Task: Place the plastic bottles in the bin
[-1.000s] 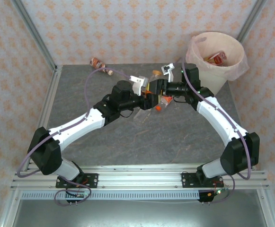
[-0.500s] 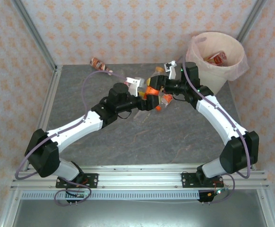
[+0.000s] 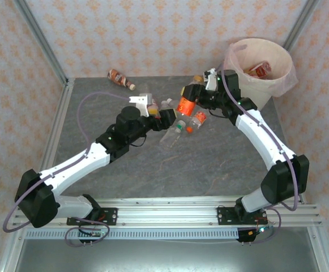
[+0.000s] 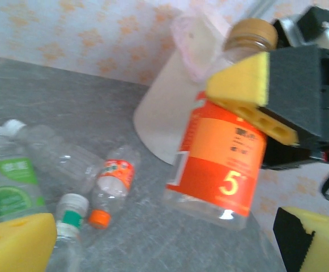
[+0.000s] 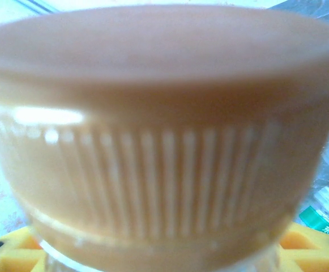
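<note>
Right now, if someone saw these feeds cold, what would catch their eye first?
The orange-labelled bottle hangs lifted off the table in the right gripper, clamped just below its tan cap, close to the bin at the far right. Beneath it several loose bottles lie mid-table, with the open left gripper beside them. One reddish-brown bottle lies alone by the far-left corner.

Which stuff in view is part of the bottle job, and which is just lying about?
Job:
- orange-label bottle, clamped in the right pincer
- orange-cap bottle, green-cap bottle and brown bottle, lying on the table
- bin, with a red-label bottle inside

Not job:
- purple cable
- aluminium rail
- patterned wall
</note>
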